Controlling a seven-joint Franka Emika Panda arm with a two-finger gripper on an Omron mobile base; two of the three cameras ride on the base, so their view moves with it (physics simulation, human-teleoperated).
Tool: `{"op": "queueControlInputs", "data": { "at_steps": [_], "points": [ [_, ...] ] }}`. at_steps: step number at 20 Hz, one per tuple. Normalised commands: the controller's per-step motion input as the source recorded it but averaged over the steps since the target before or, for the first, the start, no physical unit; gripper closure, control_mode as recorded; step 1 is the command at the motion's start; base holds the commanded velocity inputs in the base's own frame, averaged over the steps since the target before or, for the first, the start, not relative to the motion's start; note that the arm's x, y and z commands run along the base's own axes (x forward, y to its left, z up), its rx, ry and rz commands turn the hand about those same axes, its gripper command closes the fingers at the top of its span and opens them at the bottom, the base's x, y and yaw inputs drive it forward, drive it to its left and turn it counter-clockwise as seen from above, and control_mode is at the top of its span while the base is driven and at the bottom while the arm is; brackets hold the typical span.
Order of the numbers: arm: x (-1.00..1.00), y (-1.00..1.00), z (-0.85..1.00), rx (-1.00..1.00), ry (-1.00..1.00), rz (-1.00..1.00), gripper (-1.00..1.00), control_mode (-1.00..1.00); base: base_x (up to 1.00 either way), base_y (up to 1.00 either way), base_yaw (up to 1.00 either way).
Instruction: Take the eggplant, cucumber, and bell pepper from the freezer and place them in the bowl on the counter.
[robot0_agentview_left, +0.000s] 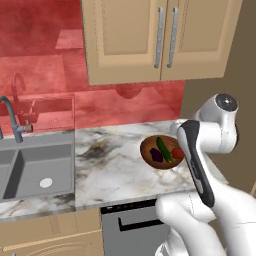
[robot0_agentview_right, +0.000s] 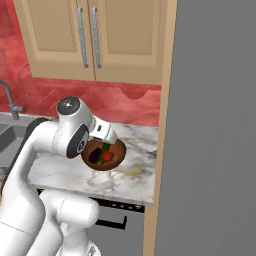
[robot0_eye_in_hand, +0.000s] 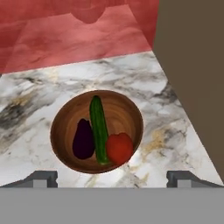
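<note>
Brown wood is forming the shallow bowl (robot0_eye_in_hand: 127, 113), which is sitting on the marble counter (robot0_eye_in_hand: 39, 109) near its right end, close to the tan side panel (robot0_eye_in_hand: 192, 78). Inside it I am seeing all three vegetables lying together: the eggplant (robot0_eye_in_hand: 83, 139) is resting on the left in the hand view, the cucumber (robot0_eye_in_hand: 99, 129) is running lengthwise down the middle and touching it, and the bell pepper (robot0_eye_in_hand: 119, 148) is sitting against the cucumber's lower right end. In the left base view the bowl (robot0_agentview_left: 149, 152) is showing the same three items, with the arm's dark-striped link crossing just in front of its right rim. The gripper (robot0_eye_in_hand: 112, 178) is hanging above the bowl and I am reading its jaws as spread wide, with the fingertips (robot0_eye_in_hand: 43, 178) standing far apart at the lower corners of the hand view and nothing between them. Farther out, the red backsplash (robot0_agentview_left: 45, 65) is rising behind the counter, tan wall cabinets (robot0_agentview_left: 130, 35) are hanging above, the steel sink (robot0_agentview_left: 35, 165) and its faucet (robot0_agentview_left: 11, 117) are lying well to the left, and the grey freezer (robot0_agentview_right: 215, 125) door is standing at the right of the right base view.
</note>
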Motion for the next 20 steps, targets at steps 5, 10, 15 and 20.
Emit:
{"op": "queueControlInputs", "data": {
  "at_steps": [5, 10, 15, 20],
  "points": [
    [-0.62, 0.21, 0.63, -0.02, 0.01, 0.00, -1.00, -1.00, 0.00, 0.00, 0.00],
    [-0.48, 0.38, 0.58, -0.04, 0.02, 0.01, -1.00, -1.00, 0.00, 0.00, 0.00],
    [-0.41, 0.21, 0.42, -0.02, 0.03, 0.05, -1.00, -1.00, 0.00, 0.00, 0.00],
    [-0.39, 0.01, 0.18, 0.00, 0.01, 0.07, -1.00, -1.00, 0.00, 0.00, 0.00]
  ]
}}
